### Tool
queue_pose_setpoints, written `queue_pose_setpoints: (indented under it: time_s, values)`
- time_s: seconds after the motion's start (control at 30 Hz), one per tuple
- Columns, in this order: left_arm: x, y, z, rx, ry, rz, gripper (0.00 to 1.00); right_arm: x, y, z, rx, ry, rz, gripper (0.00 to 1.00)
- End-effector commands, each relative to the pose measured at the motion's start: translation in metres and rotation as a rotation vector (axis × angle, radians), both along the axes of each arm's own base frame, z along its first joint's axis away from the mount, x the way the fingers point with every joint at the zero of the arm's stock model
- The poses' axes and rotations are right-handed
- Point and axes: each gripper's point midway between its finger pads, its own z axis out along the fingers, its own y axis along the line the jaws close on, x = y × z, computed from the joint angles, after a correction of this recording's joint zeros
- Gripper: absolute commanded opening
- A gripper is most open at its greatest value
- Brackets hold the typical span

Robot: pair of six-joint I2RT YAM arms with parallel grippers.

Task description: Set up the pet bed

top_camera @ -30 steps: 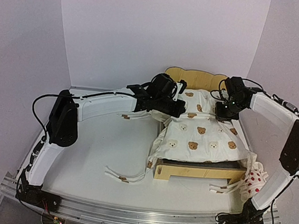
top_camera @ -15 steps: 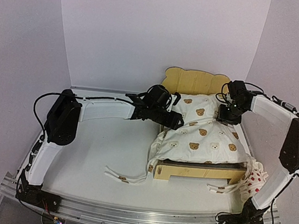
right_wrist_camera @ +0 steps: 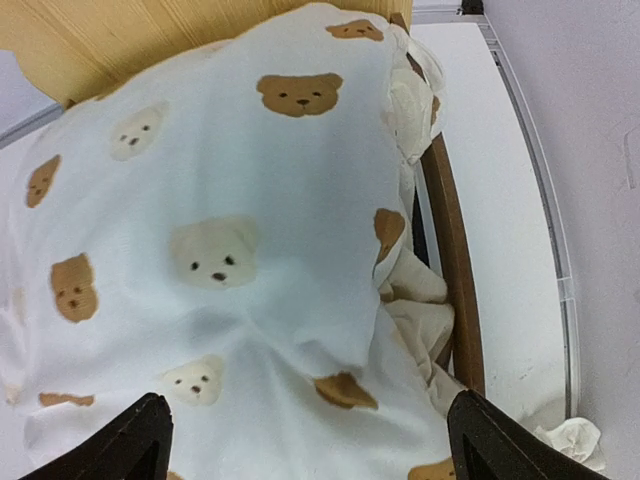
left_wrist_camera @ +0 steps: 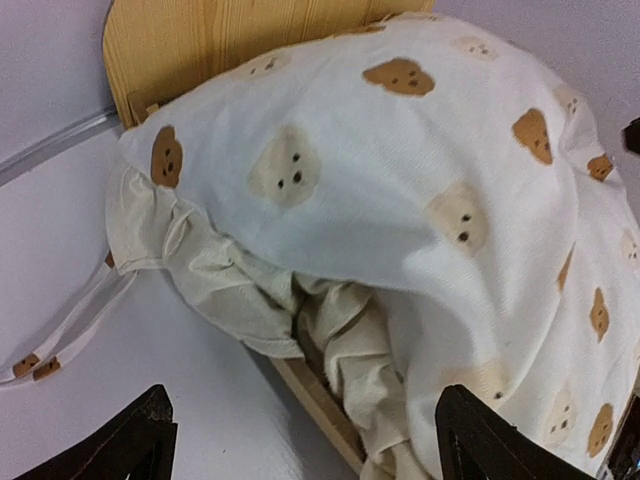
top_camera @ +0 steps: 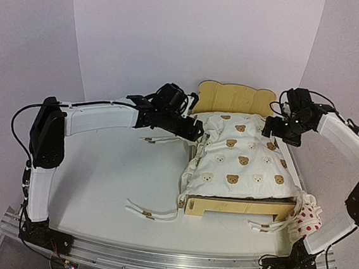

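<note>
Both grippers: left gripper and right gripper spread wide, empty.
Pet bed: I see it between them, under the cushion (ruffle spilling leftward).
Long axis: head end far, foot end near; arms equally close.

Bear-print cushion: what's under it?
The pet bed: its headboard and a side rail show around the bear-print cushion. The bed's base is mostly covered, so whatever lies on the covered part cannot be seen.
</note>
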Motion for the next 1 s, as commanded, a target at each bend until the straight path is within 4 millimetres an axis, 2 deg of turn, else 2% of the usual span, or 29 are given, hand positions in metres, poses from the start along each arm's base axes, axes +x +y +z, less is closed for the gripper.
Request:
queue_pose_setpoints:
  time_s: [0.0,0.2,0.57,0.8,0.97]
  values:
    - [-0.006,0.007,-0.031,-0.035,0.124,-0.058,0.93,-0.034,0.013,0.019,0.129,0.009,0.037,0.98]
    - [-0.006,-0.006,-0.044,-0.113,0.181,-0.116,0.94,-0.067,0.026,0.019,0.231,0.036,0.07,0.98]
    - [-0.003,-0.029,-0.079,-0.218,0.328,-0.163,0.91,-0.104,0.042,-0.007,0.328,0.123,0.101,0.98]
    - [-0.001,-0.043,-0.098,-0.264,0.397,-0.172,0.85,-0.124,0.049,-0.019,0.376,0.161,0.113,0.98]
    - [-0.002,-0.047,-0.101,-0.301,0.413,-0.176,0.73,-0.146,0.054,-0.03,0.418,0.207,0.093,0.98]
